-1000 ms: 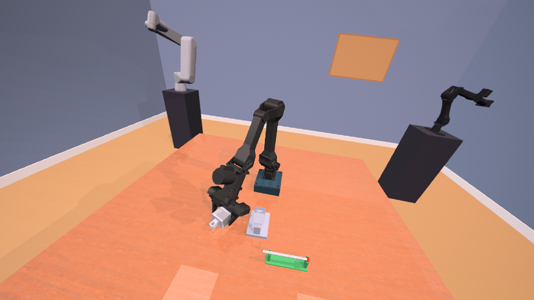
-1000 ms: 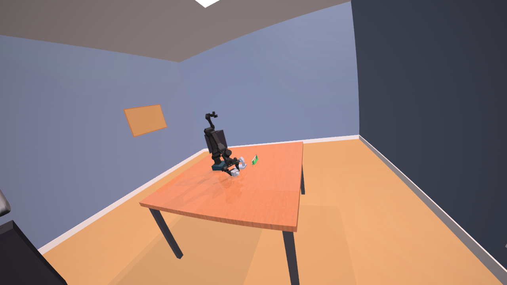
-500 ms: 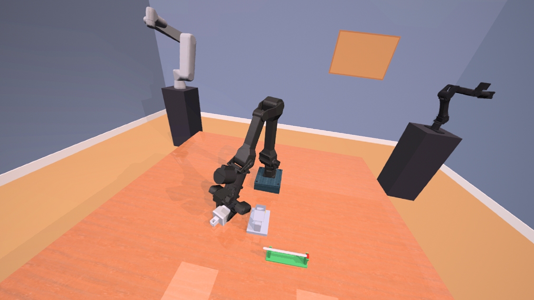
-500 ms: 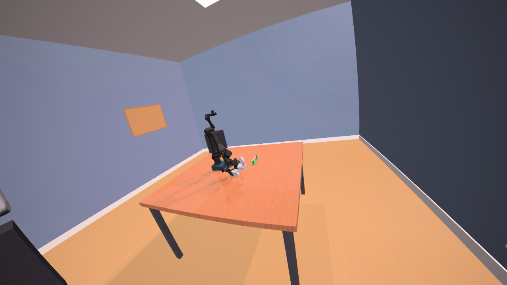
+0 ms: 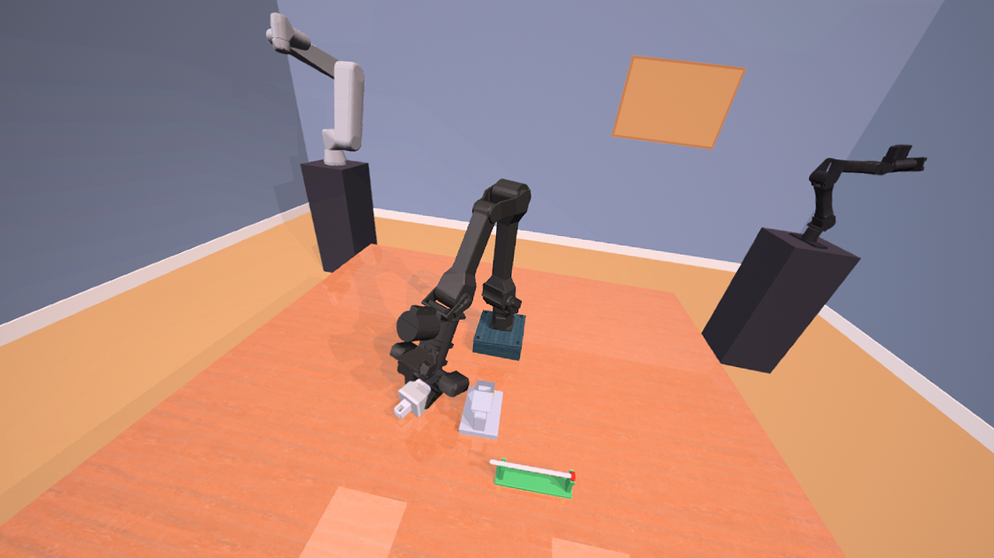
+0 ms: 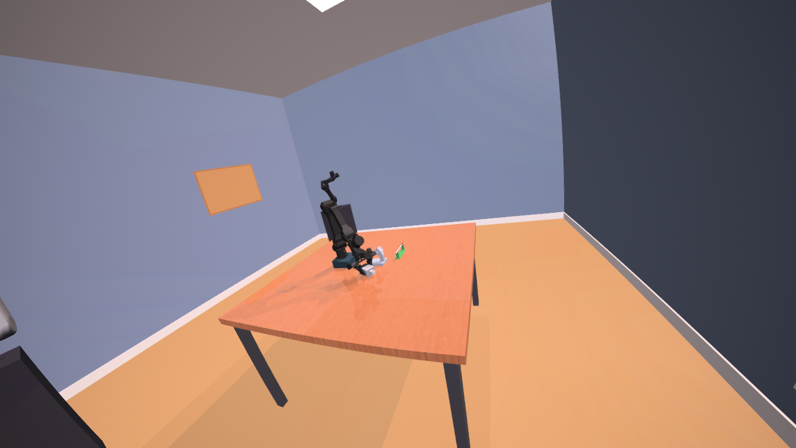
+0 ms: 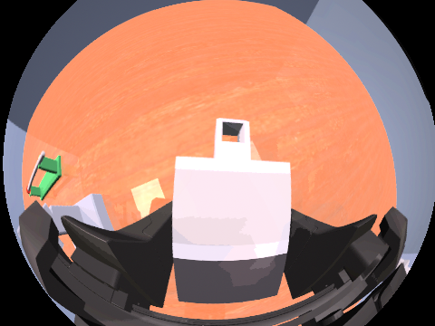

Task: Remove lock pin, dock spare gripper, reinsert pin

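Note:
My gripper (image 5: 421, 392) (image 7: 226, 204) (image 6: 364, 267) is low on the table and shut on the spare gripper (image 5: 413, 399) (image 7: 232, 212), a white block with a dark back part. Its small square spigot (image 5: 401, 409) (image 7: 231, 134) with a hole points away from me. The pale grey mount with its empty socket (image 5: 481, 407) (image 7: 85, 209) (image 6: 380, 255) stands just right of the spare gripper. The white lock pin with a red head (image 5: 533, 468) lies on a green holder (image 5: 533, 480) (image 7: 47, 176) (image 6: 400, 252) nearer the front of the table.
The arm's blue base (image 5: 498, 335) stands behind the mount. Two dark pedestals with other arms stand off the table at the back left (image 5: 337, 213) and at the right (image 5: 777, 297). Two pale patches (image 5: 347, 537) mark the table's front.

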Available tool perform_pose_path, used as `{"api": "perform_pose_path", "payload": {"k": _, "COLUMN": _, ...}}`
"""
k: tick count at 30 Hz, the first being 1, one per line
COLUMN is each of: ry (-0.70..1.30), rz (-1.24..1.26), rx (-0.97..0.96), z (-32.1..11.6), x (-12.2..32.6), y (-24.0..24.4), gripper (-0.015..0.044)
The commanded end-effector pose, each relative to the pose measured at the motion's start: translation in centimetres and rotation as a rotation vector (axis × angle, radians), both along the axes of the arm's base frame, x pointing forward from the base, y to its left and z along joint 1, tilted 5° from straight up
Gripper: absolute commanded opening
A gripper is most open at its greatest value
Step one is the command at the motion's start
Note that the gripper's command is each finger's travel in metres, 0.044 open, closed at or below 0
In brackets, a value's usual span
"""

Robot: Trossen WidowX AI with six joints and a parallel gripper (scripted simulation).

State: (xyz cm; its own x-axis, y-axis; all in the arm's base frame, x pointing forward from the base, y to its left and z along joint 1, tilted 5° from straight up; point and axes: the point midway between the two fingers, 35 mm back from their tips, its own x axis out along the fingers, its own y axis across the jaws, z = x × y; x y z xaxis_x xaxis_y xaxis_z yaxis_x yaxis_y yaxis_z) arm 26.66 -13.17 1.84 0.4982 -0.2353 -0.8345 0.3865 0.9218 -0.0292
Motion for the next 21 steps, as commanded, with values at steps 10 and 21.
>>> {"api": "perform_pose_path", "payload": {"k": 10, "ry": -0.036, "rz": 0.000, "rx": -0.020, "z": 6.9, "x": 0.8, "y": -0.2, "gripper": 0.0000}}
{"api": "perform_pose_path", "payload": {"k": 21, "ry": -0.036, "rz": 0.000, "rx": -0.020, "z": 11.4, "x": -0.4, "y": 0.5, "gripper": 0.0000}}
